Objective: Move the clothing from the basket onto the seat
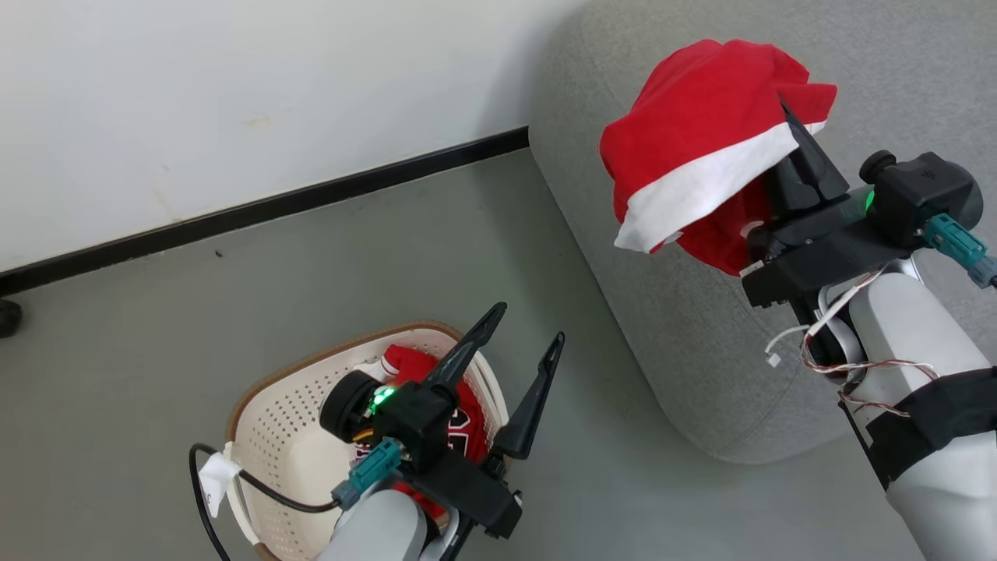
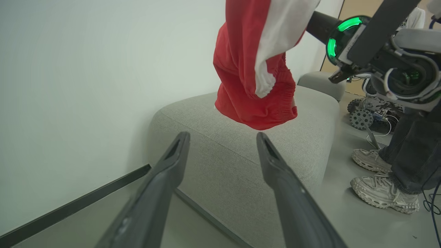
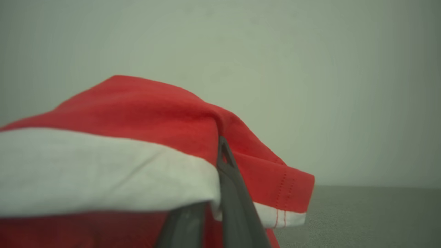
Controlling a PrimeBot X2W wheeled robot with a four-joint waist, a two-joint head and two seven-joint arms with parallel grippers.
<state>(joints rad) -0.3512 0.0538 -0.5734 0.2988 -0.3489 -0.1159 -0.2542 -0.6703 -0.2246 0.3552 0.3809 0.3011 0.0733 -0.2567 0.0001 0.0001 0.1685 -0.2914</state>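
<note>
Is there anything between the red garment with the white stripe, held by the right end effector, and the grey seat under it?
Nothing visible. The striped garment hangs from the shut right end effector over the seat, whose top below it looks bare. A person's shoes stand on the floor beside it.

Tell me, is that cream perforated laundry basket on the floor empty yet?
Not empty. A red jersey with black-and-white lettering lies inside the cream basket, partly hidden behind the robot's left claw.
</note>
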